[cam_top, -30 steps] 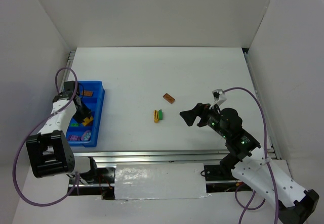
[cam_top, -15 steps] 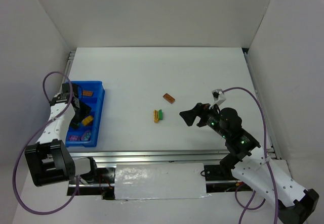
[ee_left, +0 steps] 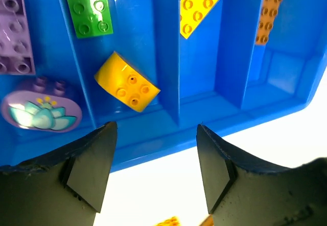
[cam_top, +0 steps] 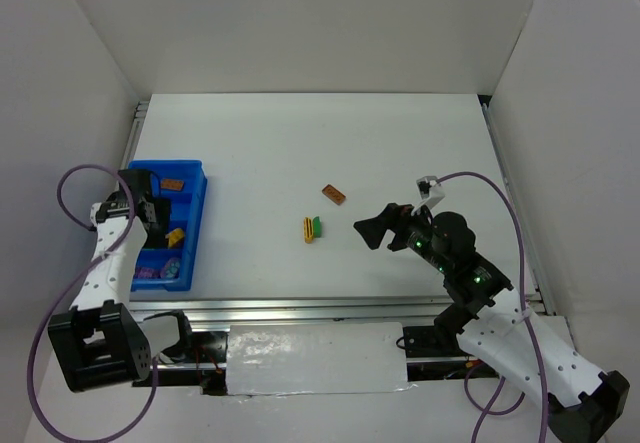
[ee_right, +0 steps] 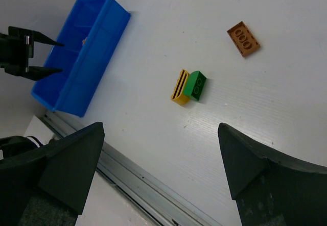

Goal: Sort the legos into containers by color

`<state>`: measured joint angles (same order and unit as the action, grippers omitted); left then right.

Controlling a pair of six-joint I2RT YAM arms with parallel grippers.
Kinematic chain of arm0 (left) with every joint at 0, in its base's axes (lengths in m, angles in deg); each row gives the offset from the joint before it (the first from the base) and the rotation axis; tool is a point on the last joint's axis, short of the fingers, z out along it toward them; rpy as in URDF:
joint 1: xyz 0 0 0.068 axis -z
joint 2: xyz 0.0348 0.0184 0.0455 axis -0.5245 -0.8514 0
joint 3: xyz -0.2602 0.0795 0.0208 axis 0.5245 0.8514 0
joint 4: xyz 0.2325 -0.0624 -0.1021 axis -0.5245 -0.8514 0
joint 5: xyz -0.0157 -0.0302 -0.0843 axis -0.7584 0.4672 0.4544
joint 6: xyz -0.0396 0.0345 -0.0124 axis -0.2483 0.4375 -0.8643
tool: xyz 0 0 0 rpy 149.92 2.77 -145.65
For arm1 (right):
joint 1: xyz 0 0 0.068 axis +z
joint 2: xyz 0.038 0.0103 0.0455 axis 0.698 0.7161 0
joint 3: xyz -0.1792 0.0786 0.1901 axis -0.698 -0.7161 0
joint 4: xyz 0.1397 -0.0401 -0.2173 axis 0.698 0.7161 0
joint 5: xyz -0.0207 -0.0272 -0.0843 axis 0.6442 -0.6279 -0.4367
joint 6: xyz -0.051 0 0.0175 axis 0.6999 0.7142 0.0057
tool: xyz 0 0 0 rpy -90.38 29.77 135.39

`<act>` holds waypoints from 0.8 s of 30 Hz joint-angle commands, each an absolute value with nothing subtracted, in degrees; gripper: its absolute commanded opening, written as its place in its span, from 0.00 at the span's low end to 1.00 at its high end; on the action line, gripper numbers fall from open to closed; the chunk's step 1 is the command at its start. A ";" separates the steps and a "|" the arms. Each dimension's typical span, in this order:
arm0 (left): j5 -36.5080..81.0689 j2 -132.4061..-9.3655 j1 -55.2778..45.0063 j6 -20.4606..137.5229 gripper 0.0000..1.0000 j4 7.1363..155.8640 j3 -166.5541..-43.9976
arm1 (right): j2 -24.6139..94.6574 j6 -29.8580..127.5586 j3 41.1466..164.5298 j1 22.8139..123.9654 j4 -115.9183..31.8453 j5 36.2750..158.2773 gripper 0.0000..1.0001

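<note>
The blue tray (cam_top: pixel 197 213) lies at the table's left. In the left wrist view its compartments (ee_left: pixel 163 57) hold purple bricks (ee_left: pixel 18 32), a green brick (ee_left: pixel 92 14), a curved yellow brick (ee_left: pixel 127 83), a yellow brick (ee_left: pixel 203 4) and an orange brick (ee_left: pixel 269 17). My left gripper (cam_top: pixel 152 213) is open and empty above the tray's left side (ee_left: pixel 155 131). On the table's middle lie a brown-orange brick (cam_top: pixel 334 195), a yellow brick (cam_top: pixel 308 229) and a green brick (cam_top: pixel 317 226) touching it. My right gripper (cam_top: pixel 375 229) is open and empty, right of them (ee_right: pixel 161 129).
The right wrist view shows the tray (ee_right: pixel 76 57), the left gripper (ee_right: pixel 25 50), the brown-orange brick (ee_right: pixel 243 38) and the yellow (ee_right: pixel 180 87) and green (ee_right: pixel 195 85) pair. A metal rail (cam_top: pixel 300 308) runs along the near edge. White walls enclose the table.
My left arm has raised its gripper a little over the tray's left side, turning it and opening it wider. The right arm has barely moved.
</note>
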<state>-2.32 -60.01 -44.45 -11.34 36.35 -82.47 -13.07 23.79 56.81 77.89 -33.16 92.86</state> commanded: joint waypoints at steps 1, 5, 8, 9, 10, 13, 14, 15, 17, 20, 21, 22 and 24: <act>-2.50 -62.70 -44.12 -24.51 0.76 35.46 -81.98 | -12.93 23.85 56.47 78.45 -36.04 92.18 1.00; 0.04 -63.68 -43.86 -30.60 0.63 36.86 -80.22 | -12.14 23.76 56.65 78.45 -35.95 92.36 0.99; -1.52 -63.16 -41.75 -33.68 0.63 36.51 -81.18 | -12.40 23.76 56.56 78.45 -35.95 92.54 1.00; -2.23 -62.89 -40.61 -35.17 0.63 35.81 -81.53 | -12.40 23.67 56.47 78.45 -35.95 92.62 1.00; -2.94 -62.89 -40.17 -35.79 0.63 35.19 -81.97 | -12.57 23.76 56.47 78.45 -36.13 92.71 1.00; -3.91 -62.45 -39.28 -37.11 0.48 36.15 -79.61 | -13.19 23.67 56.38 78.45 -36.04 92.62 1.00; -3.82 -62.54 -39.28 -37.72 0.41 36.50 -78.73 | -13.27 23.76 56.47 78.45 -35.78 92.45 1.00; -3.65 -62.80 -39.28 -38.60 0.41 37.03 -78.03 | -13.80 23.76 56.47 78.45 -35.78 92.27 1.00; -4.34 -62.89 -39.28 -38.70 0.42 37.47 -76.97 | -14.15 23.85 56.38 78.54 -35.69 91.75 0.99; -6.37 -62.72 -39.28 -39.75 0.46 37.74 -77.23 | -14.68 24.11 56.56 79.42 -35.43 90.61 1.00; -6.98 -62.54 -39.28 -40.54 0.46 37.56 -77.40 | -14.86 24.11 56.56 80.03 -35.34 90.34 1.00; -7.33 -62.45 -39.28 -41.33 0.46 37.04 -77.58 | -14.94 24.20 56.65 80.64 -35.42 89.90 1.00; -8.30 -62.63 -39.28 -42.12 0.47 36.25 -77.84 | -14.95 24.37 56.65 81.08 -35.34 89.72 1.00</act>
